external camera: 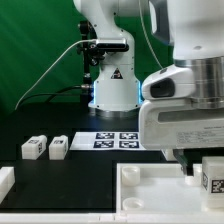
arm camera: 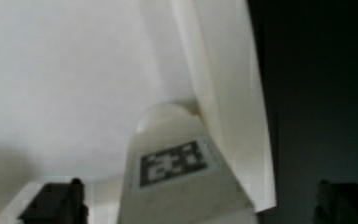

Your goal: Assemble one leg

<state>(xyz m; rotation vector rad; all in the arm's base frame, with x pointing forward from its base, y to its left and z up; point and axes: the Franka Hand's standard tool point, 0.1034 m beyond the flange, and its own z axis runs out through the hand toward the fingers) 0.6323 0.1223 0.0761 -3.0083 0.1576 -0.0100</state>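
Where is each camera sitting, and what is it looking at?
Exterior view: off the arm, facing the robot's base across the table; it shows the arm, gripper, a tagged leg and the tray.
Wrist view: on the wrist, looking down between the open fingers at a leg and the tray.
Shared: the tray and, it seems, the same tagged leg.

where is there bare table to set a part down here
Bare black table runs between the loose legs, the marker board and the tray-like piece. Crowded: the exterior view's right, where the open gripper straddles a tagged leg at that piece.
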